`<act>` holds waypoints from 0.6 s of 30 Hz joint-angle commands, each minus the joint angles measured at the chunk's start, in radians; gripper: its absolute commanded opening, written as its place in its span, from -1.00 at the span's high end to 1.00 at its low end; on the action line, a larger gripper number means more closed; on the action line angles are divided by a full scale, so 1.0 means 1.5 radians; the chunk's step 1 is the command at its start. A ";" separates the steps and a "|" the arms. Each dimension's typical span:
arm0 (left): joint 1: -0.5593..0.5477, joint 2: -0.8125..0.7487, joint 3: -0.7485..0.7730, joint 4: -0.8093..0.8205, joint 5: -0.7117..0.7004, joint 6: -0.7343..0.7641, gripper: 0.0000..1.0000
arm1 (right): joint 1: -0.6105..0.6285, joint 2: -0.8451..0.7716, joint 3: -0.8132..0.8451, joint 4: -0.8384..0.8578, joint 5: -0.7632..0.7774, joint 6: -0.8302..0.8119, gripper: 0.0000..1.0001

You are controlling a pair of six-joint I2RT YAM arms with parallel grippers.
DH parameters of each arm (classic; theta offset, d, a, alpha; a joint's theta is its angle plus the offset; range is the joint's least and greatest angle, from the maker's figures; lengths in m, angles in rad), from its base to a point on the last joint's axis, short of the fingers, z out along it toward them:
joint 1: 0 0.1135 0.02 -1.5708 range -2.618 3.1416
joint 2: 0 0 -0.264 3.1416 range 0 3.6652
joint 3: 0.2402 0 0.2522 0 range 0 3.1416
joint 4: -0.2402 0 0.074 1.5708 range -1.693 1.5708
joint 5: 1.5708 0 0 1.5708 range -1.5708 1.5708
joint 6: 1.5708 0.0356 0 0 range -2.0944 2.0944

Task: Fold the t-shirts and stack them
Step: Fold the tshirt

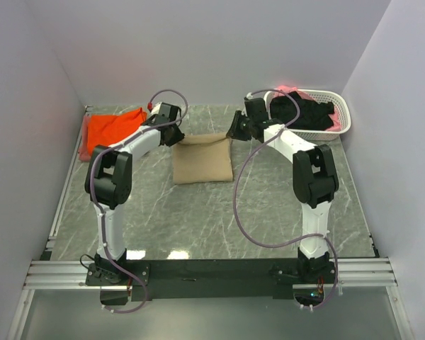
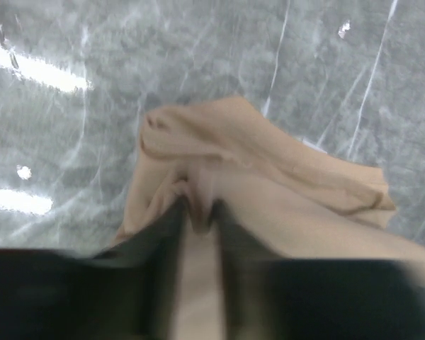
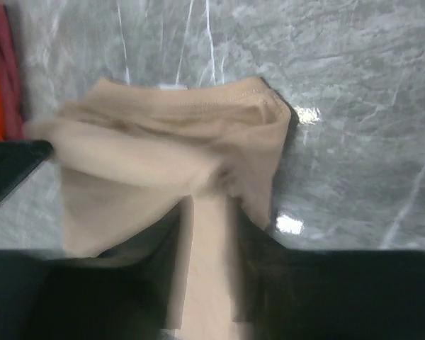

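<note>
Tan t-shirt, place: the tan t-shirt (image 1: pixel 202 161) is lying as a folded packet on the middle of the grey marbled table (image 1: pixel 269 205), between the two arms.
Left gripper: the left gripper (image 1: pixel 176 136) is sitting at the packet's far left corner. Its jaws are standing narrow, with a pucker of tan cloth gathered between them.
Right gripper: the right gripper (image 1: pixel 234 129) is sitting at the far right corner. Its jaws are also standing narrow, and tan cloth is filling the gap between them.
The top view is showing: the orange t-shirt (image 1: pixel 112 127) is lying spread at the far left, well apart from the packet. The white basket (image 1: pixel 343 113) is standing at the far right, holding a black t-shirt (image 1: pixel 304 112) and a pink t-shirt (image 1: pixel 287 89).
Only the wrist views are showing: cloth is running between each pair of fingers, which the arms are hiding from above. The right wrist view is also showing a stitched hem along the far edge. The fingers are looking blurred in both.
Facing and long axis: the packet is looking nearly square, a touch wider left to right. Its far edge is running between the two grippers and its near edge is facing the arm bases.
</note>
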 commanded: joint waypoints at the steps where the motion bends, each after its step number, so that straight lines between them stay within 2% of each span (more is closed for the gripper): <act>1: 0.015 0.019 0.083 -0.040 -0.029 0.027 0.09 | -0.014 0.010 0.047 0.032 0.013 -0.013 -0.09; 2: 0.016 0.020 0.101 -0.048 -0.030 0.036 -0.17 | -0.014 0.011 0.053 0.033 0.017 -0.018 -0.29; 3: 0.016 0.010 0.106 -0.052 -0.029 0.043 -0.98 | -0.014 0.006 0.066 0.029 0.020 -0.019 -0.50; 8: 0.015 -0.055 0.059 -0.024 -0.009 0.058 -0.99 | -0.014 -0.039 0.056 0.014 0.020 -0.028 -0.57; 15: 0.015 -0.116 -0.077 0.034 0.062 0.082 -0.99 | -0.010 -0.147 -0.114 0.057 -0.100 -0.011 -0.63; 18: 0.015 -0.125 -0.123 0.067 0.108 0.127 -0.99 | 0.002 -0.183 -0.181 0.072 -0.116 -0.004 -0.64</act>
